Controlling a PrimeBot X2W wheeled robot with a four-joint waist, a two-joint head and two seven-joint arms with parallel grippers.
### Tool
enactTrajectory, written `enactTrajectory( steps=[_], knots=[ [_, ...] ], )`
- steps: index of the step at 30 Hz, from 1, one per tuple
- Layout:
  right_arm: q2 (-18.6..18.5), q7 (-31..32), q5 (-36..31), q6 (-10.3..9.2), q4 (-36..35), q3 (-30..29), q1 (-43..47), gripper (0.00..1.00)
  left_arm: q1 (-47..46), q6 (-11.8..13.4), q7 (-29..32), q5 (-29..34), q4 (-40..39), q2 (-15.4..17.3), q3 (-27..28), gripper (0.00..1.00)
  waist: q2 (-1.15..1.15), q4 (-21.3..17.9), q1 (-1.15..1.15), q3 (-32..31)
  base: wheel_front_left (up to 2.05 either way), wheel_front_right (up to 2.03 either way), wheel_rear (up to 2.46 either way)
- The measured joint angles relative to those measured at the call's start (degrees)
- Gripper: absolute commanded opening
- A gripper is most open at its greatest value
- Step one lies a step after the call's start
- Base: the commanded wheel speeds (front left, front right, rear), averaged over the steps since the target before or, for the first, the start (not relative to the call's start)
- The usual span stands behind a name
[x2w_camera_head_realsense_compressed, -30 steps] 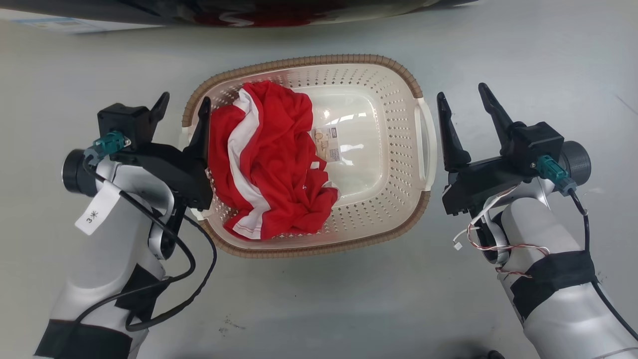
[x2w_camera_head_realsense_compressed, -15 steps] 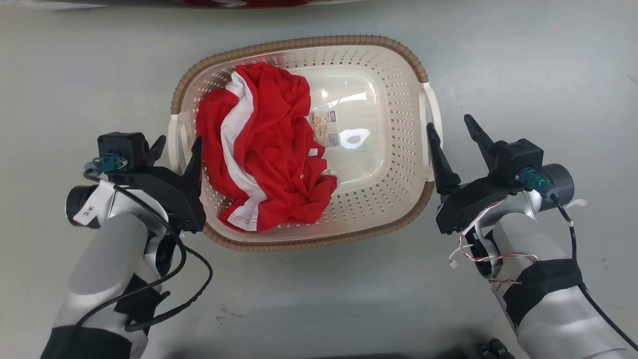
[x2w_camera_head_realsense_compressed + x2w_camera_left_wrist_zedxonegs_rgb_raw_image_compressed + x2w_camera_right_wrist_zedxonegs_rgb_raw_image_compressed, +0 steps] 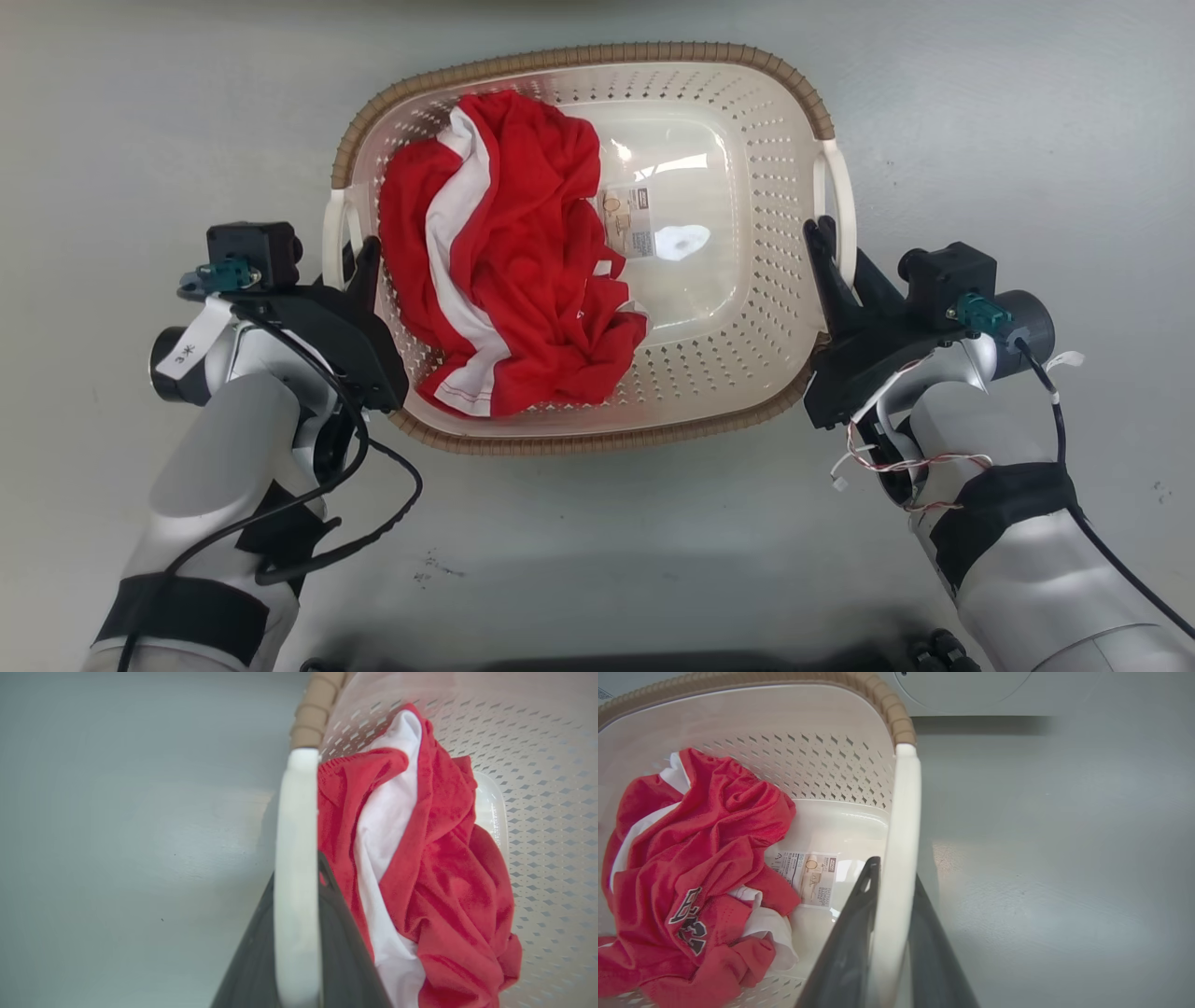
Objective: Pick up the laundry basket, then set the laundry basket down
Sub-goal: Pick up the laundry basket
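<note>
Cream perforated laundry basket — brown woven-look rim, white side handles — upright on grey floor.

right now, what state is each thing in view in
laundry basket: upright, cannot tell if it is lifted yet
red and white jersey: crumpled in the basket's left half
label: flat on the basket's base, mostly uncovered
left claw: shut on the left handle
right claw: shut on the right handle
</note>
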Motion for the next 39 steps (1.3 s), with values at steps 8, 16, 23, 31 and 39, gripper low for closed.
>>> enactTrajectory(
  steps=[8, 16, 23, 31, 39],
  knots=[
    [0.3, -0.1, 0.2, 0.70, 2.8, 0.2, -1.2, 0.00, -1.3, -0.1, -1.2, -0.3, 2.8, -0.5, -0.6, 0.00, 0.00, 0.3, 0.00, -0.5, 0.00, 0.00, 0.00],
    [0.4, -0.1, 0.7, 1.52, 6.7, 0.5, -1.6, 0.00, -1.5, -0.5, -2.0, -0.3, 5.6, -1.5, -1.4, 0.00, 0.00, 0.2, 0.01, -2.6, 0.00, 0.00, 0.00],
    [0.6, 1.2, 1.1, 2.45, 10.7, 1.0, -2.6, 0.00, -1.7, -0.6, -1.8, -0.4, 8.3, -2.1, -2.4, 0.00, 0.00, -0.3, 0.00, -5.6, 0.00, 0.00, 0.00],
    [1.3, 3.8, 3.7, 3.00, 14.8, 1.1, -2.8, 0.00, -1.7, -0.6, -0.6, -0.6, 11.4, -3.0, -3.1, 0.00, 0.01, -0.8, 0.00, -10.1, 0.00, 0.00, 0.00],
    [1.9, 7.1, 6.3, 3.47, 18.1, 1.1, -2.7, 0.00, -1.2, -1.0, 1.5, -1.8, 14.6, -3.8, -3.0, 0.00, 0.00, -1.3, 0.00, -15.1, 0.00, 0.00, 0.00]
  ],
)
